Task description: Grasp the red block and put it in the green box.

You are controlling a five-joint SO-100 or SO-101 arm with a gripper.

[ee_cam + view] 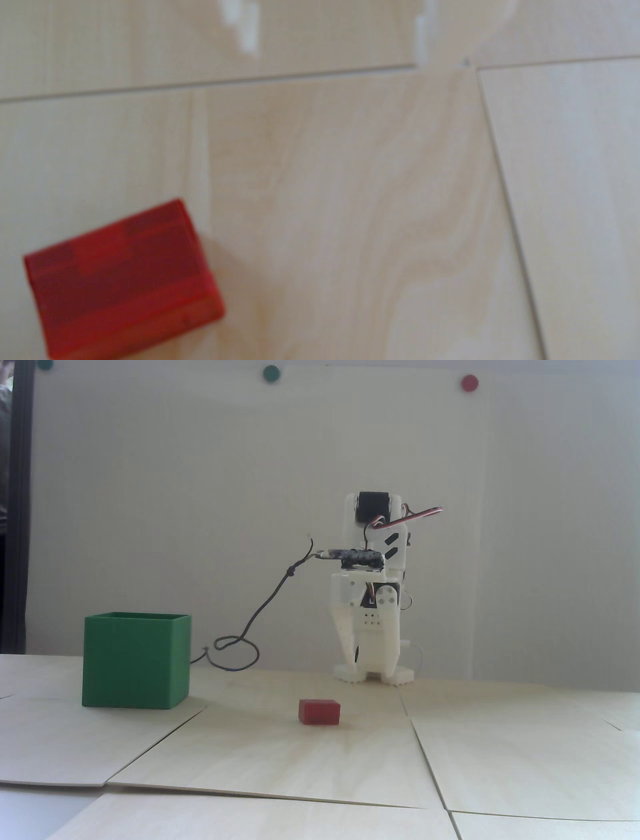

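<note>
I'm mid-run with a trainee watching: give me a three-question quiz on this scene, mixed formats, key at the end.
1. True or false: the red block is already inside the green box.
2. Multiple choice: in the fixed view, the block lies (A) left of the box, (B) right of the box, in front of the arm, (C) on top of the box.
3. Fill in: in the wrist view the block sits at the lower ____ of the picture.

Key: 1 false; 2 B; 3 left.

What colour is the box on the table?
Green, plain and matte; the green box shows best in the fixed view.
</note>
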